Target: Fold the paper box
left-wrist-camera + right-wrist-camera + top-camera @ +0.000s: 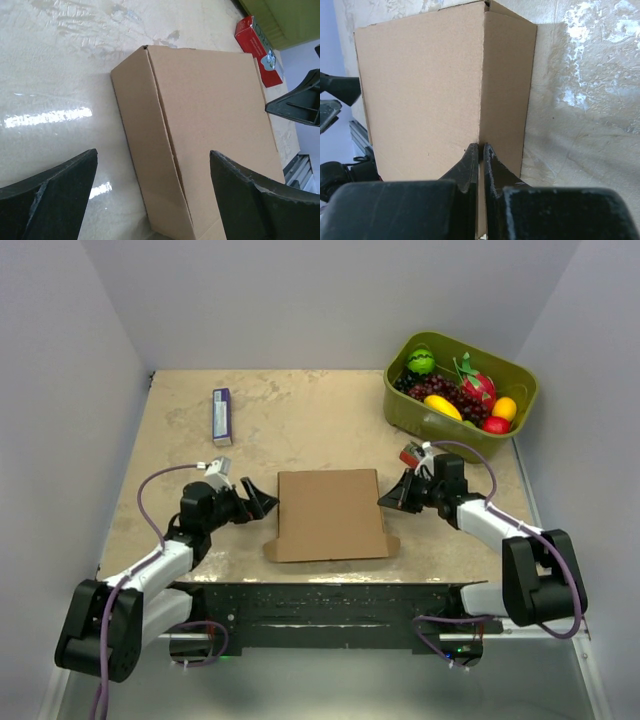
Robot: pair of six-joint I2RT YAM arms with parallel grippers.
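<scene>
The paper box lies flat-topped mid-bench near the front edge, with bare room behind it. The left hand gapes wide just off its left side. The right hand has its fingers pressed together at its right edge, a red carton close behind it. A purple carton lies well off to the left. The green bin in the far right corner holds fruit.

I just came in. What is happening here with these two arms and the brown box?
Two robot arms work on the paper box, which sits between them and looks like a closed shallow box. The left tool is wide open beside its left side, not touching it. The right tool is shut, its tips at the box's right edge.
</scene>
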